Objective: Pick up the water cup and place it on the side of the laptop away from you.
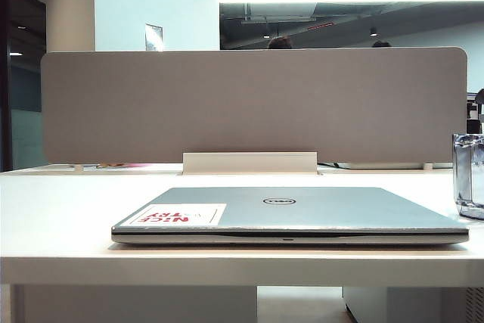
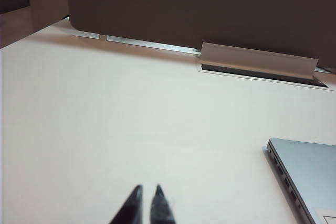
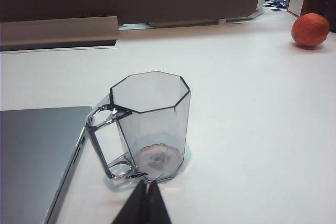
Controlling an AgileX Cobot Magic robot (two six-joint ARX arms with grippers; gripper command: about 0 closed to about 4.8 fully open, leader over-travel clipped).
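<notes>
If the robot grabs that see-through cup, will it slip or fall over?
The water cup looks empty, so it is probably light. Its smooth clear walls may be slippery, though the flat facets could help the jaws hold. It stands upright on a flat base beside the laptop, so a sideways nudge would likely slide it, and the handle might catch.

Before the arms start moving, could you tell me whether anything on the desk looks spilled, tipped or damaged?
Nothing stands out. The water cup stands upright and looks empty beside the closed laptop. Both the left gripper and right gripper are shut, holding nothing.
</notes>
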